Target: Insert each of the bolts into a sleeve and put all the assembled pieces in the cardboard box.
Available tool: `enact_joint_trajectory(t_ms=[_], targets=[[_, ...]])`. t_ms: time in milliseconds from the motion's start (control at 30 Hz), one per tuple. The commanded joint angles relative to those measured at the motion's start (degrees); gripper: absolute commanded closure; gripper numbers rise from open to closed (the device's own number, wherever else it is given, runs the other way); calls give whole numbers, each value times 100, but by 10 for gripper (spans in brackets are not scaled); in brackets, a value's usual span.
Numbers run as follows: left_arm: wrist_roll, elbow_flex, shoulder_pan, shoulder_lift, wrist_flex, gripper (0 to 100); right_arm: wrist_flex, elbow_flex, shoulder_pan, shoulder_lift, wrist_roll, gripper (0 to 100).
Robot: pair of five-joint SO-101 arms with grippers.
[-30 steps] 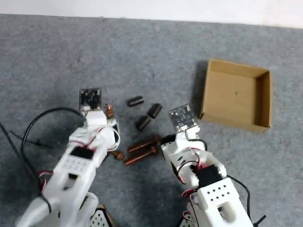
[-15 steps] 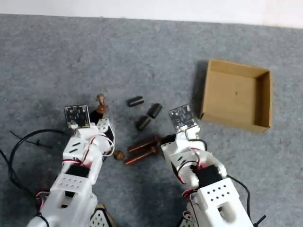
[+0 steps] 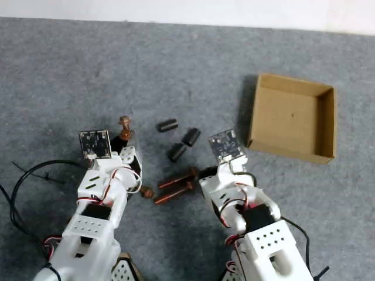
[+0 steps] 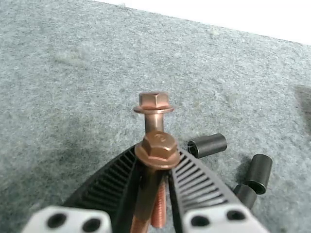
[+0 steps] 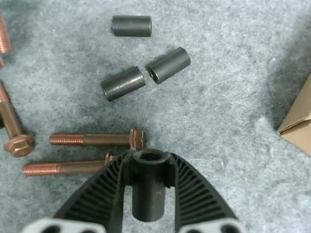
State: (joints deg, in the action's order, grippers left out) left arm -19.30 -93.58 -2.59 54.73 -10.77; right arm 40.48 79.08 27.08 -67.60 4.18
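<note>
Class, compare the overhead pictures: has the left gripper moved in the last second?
Yes. The left gripper, holding a bolt, has shifted left, away from the nearest loose sleeve.

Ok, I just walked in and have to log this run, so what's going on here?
The left end effector is shut on copper bolts; two heads show in its grip. The right end effector is shut on a black sleeve. Three loose sleeves and more loose bolts lie on the grey mat between the arms. No bolt sits in a sleeve yet, and the cardboard box stands beyond the right arm.
</note>
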Motion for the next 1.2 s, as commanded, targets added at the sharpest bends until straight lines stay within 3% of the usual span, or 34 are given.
enact_joint_trajectory(t_ms=[0, 100, 233, 333, 1000, 1167], targets=[[-44, 92, 31, 207, -149, 989, -136, -48, -66, -136, 62, 993], [-53, 189, -4, 189, 149, 928, -136, -48, -66, -136, 62, 993], [-53, 945, -382, 189, 2022, 908, -136, -48, -66, -136, 62, 993], [-53, 1235, -426, 189, 2725, 935, -136, -48, -66, -136, 62, 993], [-26, 1156, -418, 198, 2699, 941, -136, -48, -66, -136, 70, 993], [-26, 1174, -418, 198, 2699, 992, -136, -48, -66, -136, 70, 993]])
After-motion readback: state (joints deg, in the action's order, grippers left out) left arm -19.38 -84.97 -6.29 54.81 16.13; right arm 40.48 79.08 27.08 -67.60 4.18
